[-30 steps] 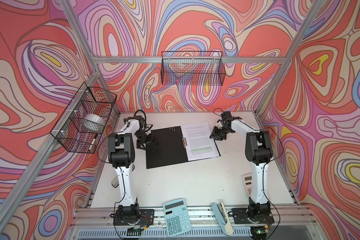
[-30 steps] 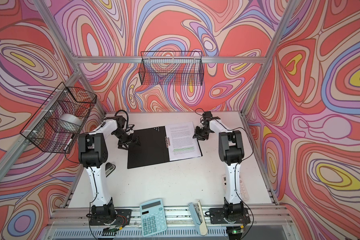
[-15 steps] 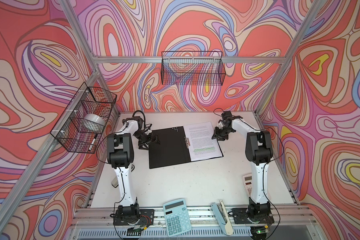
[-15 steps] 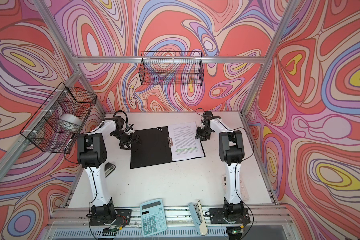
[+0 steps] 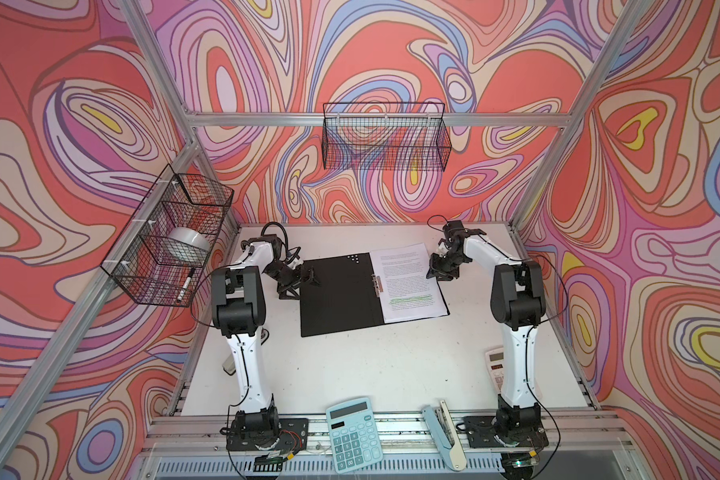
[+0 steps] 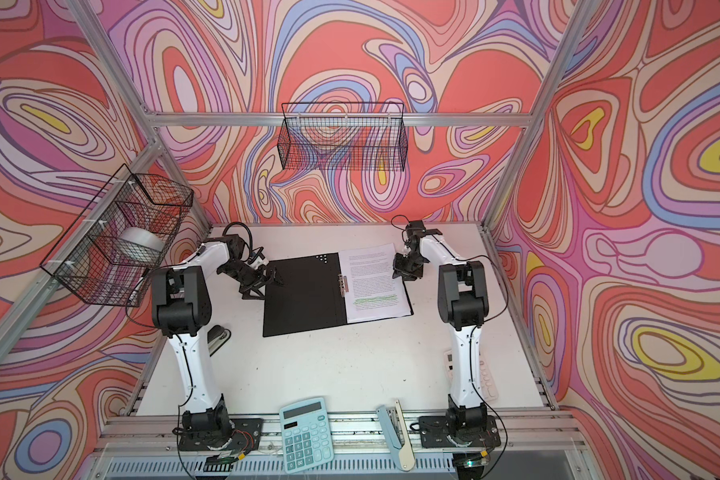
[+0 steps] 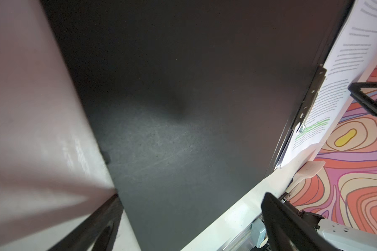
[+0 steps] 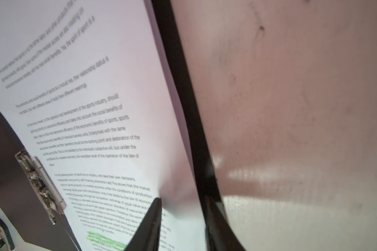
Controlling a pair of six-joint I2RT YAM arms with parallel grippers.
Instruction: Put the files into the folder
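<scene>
The folder [image 5: 337,299] [image 6: 304,299] lies open and flat on the white table, black inside up, with its metal clip [image 8: 39,184] on the spine. The files [image 5: 408,282] [image 6: 375,282], white printed sheets with green highlighted lines, rest on its right half. My left gripper [image 5: 300,286] [image 7: 192,195] is open at the folder's left edge, one finger over the table and one past the black cover [image 7: 183,87]. My right gripper [image 5: 441,276] [image 8: 182,202] stands with a gap between its fingers, astride the right edge: one finger over the files [image 8: 85,108], the other along the folder's black rim [image 8: 174,65].
A teal calculator [image 5: 354,432] and a pale blue stapler [image 5: 443,436] lie on the front rail. A white calculator [image 5: 495,365] sits by the right arm's base. A dark stapler [image 6: 217,336] lies beside the left arm. Wire baskets hang on the left wall [image 5: 171,245] and back wall [image 5: 385,137].
The folder with the files on it has slid a little to the right across the table. Both grippers have shifted right with it.
</scene>
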